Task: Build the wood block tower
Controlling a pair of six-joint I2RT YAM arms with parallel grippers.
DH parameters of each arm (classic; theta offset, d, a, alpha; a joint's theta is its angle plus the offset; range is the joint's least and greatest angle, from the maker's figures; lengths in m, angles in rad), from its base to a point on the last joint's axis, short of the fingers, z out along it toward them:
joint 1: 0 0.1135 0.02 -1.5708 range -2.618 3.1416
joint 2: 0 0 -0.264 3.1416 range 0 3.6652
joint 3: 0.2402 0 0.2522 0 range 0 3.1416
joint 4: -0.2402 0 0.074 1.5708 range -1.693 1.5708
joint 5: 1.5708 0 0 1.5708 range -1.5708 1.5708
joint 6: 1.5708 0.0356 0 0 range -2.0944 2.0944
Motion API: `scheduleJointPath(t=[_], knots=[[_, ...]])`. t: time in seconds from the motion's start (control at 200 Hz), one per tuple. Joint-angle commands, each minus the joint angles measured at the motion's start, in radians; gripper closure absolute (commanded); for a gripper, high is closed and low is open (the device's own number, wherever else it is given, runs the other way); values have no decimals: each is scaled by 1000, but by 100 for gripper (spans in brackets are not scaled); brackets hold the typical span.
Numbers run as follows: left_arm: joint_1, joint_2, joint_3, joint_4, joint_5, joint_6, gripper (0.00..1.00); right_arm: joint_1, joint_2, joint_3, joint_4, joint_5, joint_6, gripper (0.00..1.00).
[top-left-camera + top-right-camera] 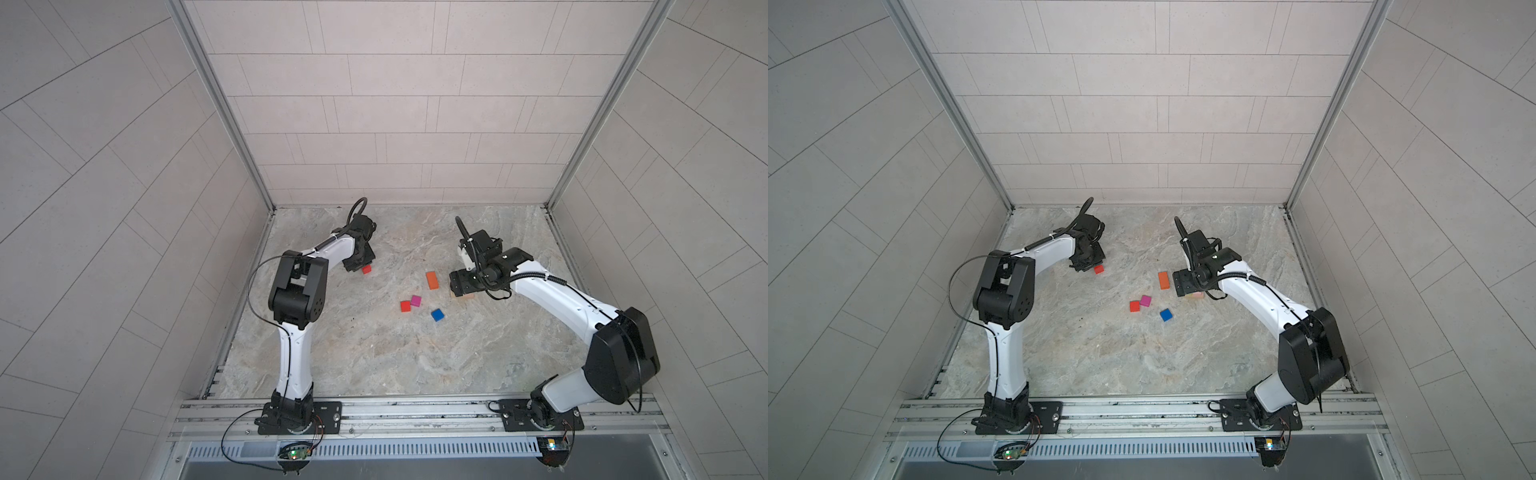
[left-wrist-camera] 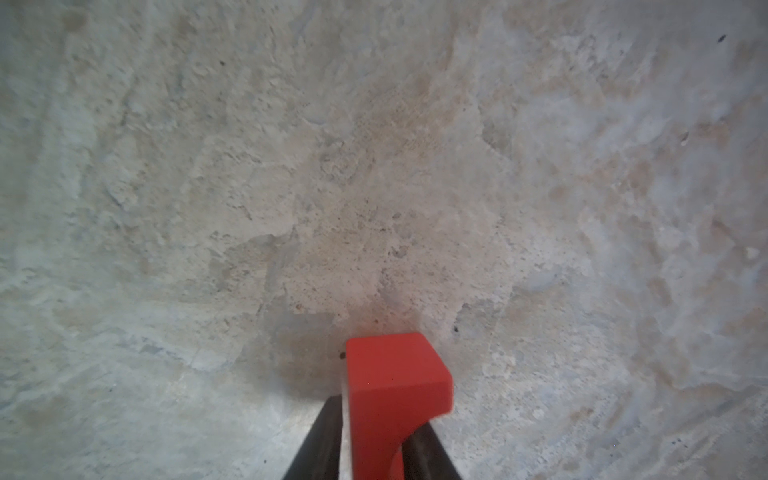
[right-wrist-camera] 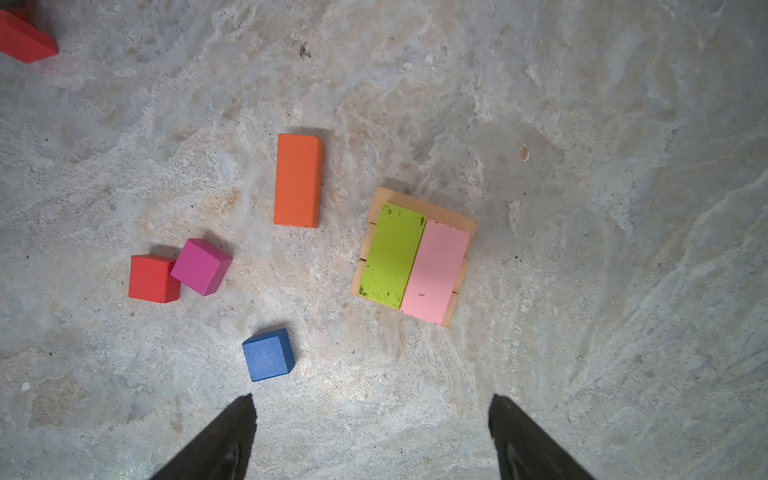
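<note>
Wood block tower (image 3: 415,266): two layers so far, standing on the marbled table (image 1: 374,353) on the right arm's side. In both top views it is mostly hidden under that arm's wrist.
Bottom layer: tan bars (image 3: 428,210) lying side by side (only their edges show, so I cannot count them for certain).
Top layer: lime oblong (image 3: 390,253) and pink oblong (image 3: 438,266), both flat with their long sides touching, laid across the bars.
Loose blocks: orange oblong (image 3: 297,180) lies flat just beside the tower. The red cube (image 3: 151,278) and magenta cube (image 3: 200,266) appear to touch at a corner. The blue cube (image 3: 268,354) sits near them but apart.
Left gripper (image 2: 374,424): closed onto the red notched piece (image 2: 395,386), with a dark finger against each side. It is well apart from the tower, toward the table's far left. I cannot tell whether the piece is off the surface.
Right gripper (image 3: 372,397): jaws spread wide with nothing between them, above the table near the tower.
</note>
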Motion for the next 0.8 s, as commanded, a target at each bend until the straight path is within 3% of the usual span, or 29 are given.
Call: scheduleJointPath(t=[0.0,0.535,0.675,0.796], knots=[[2,12,30,-54,-33,47,72,3,-27,-8,-26,20,-11,11],[-46,2,107,-189,-182,180,85,3,-29,-3,-17,28,-5,12],[-84,-15,115,-220,-269,211,85,1,-43,-11,-16,48,17,12],[-144,-9,148,-282,-420,255,85,-14,-71,-36,14,17,37,12]])
